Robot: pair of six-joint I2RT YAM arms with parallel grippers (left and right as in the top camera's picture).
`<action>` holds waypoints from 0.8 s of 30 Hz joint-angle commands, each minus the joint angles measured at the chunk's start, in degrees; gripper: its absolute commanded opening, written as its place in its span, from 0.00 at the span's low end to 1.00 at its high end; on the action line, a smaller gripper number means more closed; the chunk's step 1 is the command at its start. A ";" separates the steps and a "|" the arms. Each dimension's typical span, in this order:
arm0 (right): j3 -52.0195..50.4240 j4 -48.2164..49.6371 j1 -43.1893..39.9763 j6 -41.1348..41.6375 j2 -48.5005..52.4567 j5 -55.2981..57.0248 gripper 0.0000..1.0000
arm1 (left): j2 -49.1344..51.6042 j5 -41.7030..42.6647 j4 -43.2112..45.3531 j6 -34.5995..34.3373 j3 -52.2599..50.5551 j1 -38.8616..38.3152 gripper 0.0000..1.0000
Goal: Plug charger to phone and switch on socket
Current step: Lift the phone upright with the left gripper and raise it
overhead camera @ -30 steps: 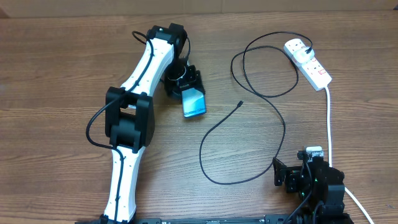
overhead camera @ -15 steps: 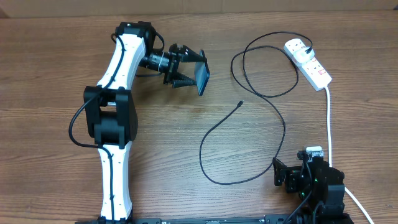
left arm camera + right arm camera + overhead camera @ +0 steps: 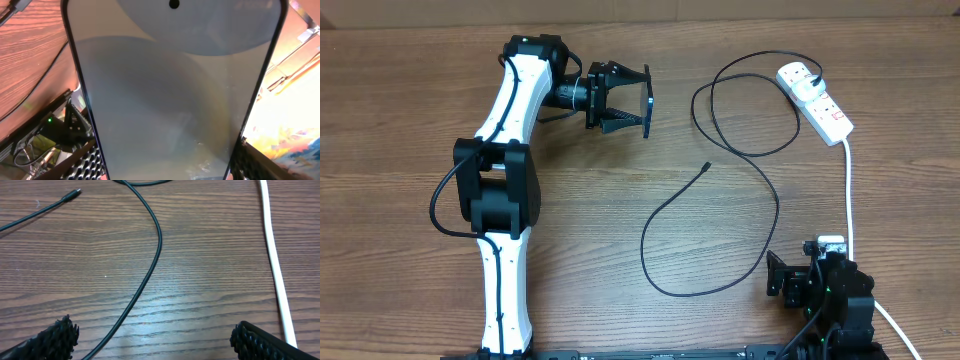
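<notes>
Left arm stretched up table's [image 3: 400, 200] left side, wrist turned sideways toward centre. Left gripper [image 3: 638, 100] clenched on phone [image 3: 649, 102], held on edge above wood. Right gripper [image 3: 778, 278] low at near right corner, jaws wide, empty. Charger [image 3: 776, 205] loops loose mid-table, free end well apart from phone, other end at socket [image 3: 817, 98]. Left wrist view: phone screen fills frame. Right wrist view: black cable and white cord [image 3: 274, 270] on wood.

Left arm [image 3: 510, 130] reached far up the table, wrist rolled sideways, the left gripper [image 3: 638, 100] pointing across and clamped on the phone [image 3: 649, 108]. Right arm [image 3: 835, 300] sat folded at the near edge, the right gripper [image 3: 773, 278] low, jaws spread wide and empty.
</notes>
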 commanded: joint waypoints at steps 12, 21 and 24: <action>0.68 7.30 -0.11 0.13 -0.09 -13.62 1.00 | 0.31 3.87 -0.11 -0.81 1.62 0.39 0.62; 0.61 0.31 -0.11 0.11 0.09 -11.67 1.00 | 0.31 3.80 -0.11 -0.70 1.62 0.37 0.63; 0.61 0.26 -0.11 0.09 0.09 -10.75 1.00 | 0.31 3.78 -0.11 -0.55 1.62 0.33 0.63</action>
